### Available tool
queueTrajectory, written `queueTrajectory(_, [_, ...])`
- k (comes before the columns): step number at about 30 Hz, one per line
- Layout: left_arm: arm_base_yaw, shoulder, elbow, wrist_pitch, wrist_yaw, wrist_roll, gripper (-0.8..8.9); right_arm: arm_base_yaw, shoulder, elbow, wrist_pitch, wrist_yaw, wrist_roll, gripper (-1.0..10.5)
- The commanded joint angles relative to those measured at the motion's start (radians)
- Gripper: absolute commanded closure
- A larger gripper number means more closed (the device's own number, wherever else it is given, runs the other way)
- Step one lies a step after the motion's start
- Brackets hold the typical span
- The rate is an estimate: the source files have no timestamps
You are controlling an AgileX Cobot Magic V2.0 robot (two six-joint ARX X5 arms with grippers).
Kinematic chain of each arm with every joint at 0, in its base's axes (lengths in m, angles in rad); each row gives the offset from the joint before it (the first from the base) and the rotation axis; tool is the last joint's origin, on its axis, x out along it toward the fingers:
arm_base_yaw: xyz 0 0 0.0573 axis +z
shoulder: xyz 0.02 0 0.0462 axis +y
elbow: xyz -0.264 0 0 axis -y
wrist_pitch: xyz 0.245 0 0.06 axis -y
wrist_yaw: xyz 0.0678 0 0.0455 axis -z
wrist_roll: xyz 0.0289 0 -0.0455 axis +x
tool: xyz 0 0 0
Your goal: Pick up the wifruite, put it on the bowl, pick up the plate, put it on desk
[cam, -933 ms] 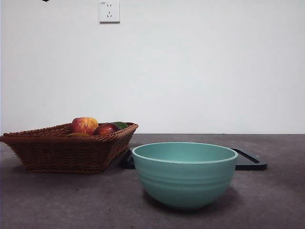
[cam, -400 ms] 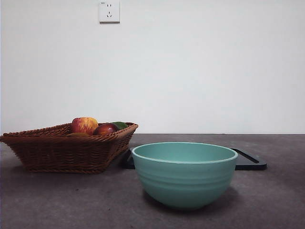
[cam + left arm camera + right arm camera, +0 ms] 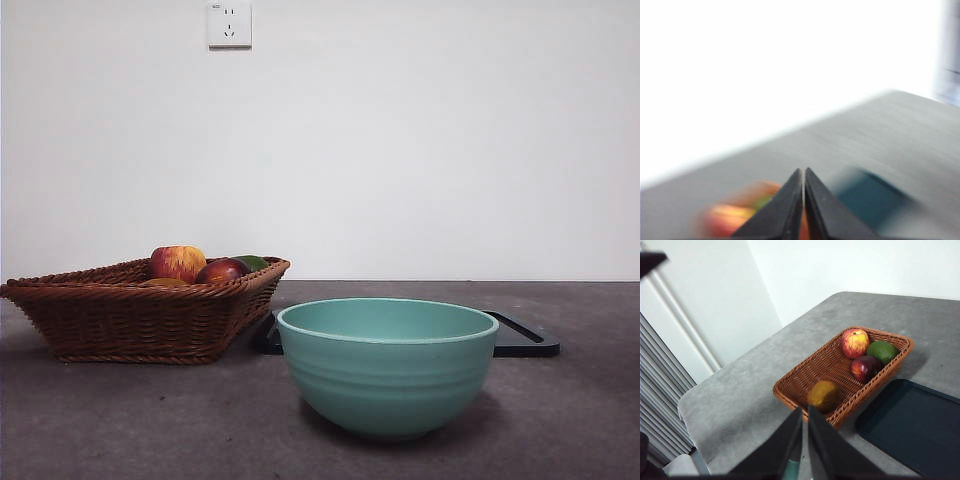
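wifruite (image 3: 823, 395) lies loose in the near end of the wicker basket (image 3: 805, 375), apart from the other fruit, so you have open room above it for a straight descent. the red-yellow apple (image 3: 855, 342), the dark red fruit (image 3: 865, 368) and a green fruit (image 3: 883, 351) crowd the far end, touching one another; they look unlikely to get in your way. your right gripper (image 3: 804, 440) hangs high over the desk (image 3: 740, 400) with its jaws pressed together, so you'd need to spread them before going down. your left gripper (image 3: 803, 200) is also pinched closed on nothing, and its view is too blurred to place it. the bowl (image 3: 388, 365) stands empty in front, beside the basket, with the dark tray (image 3: 525, 340) just behind it. judging from this, the basket's wall is the main thing to clear when you carry the fruit across to the bowl.
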Motion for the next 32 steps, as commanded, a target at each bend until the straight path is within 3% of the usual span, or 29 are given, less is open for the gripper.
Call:
queueTrajectory(1, [0.071,-0.065,-0.05,0.035,-0.125,0.025,8.06,0.006,0.005,0.012,0.011,0.0,-0.005,9.3])
queueTrajectory(7, [0.188,-0.249,-0.291,0.193,-0.288,0.02,8.06,0.006,0.005,0.012,0.011,0.0,-0.005,9.3])
queueTrajectory(20, [0.233,-0.535,-0.814,0.269,-0.288,-0.026,8.06,0.006,0.005,0.012,0.011,0.0,-0.005,9.3])
queueTrajectory(32, [0.233,-0.599,-0.944,0.219,-0.288,-0.042,8.06,0.006,0.005,0.012,0.011,0.0,-0.005,9.3])
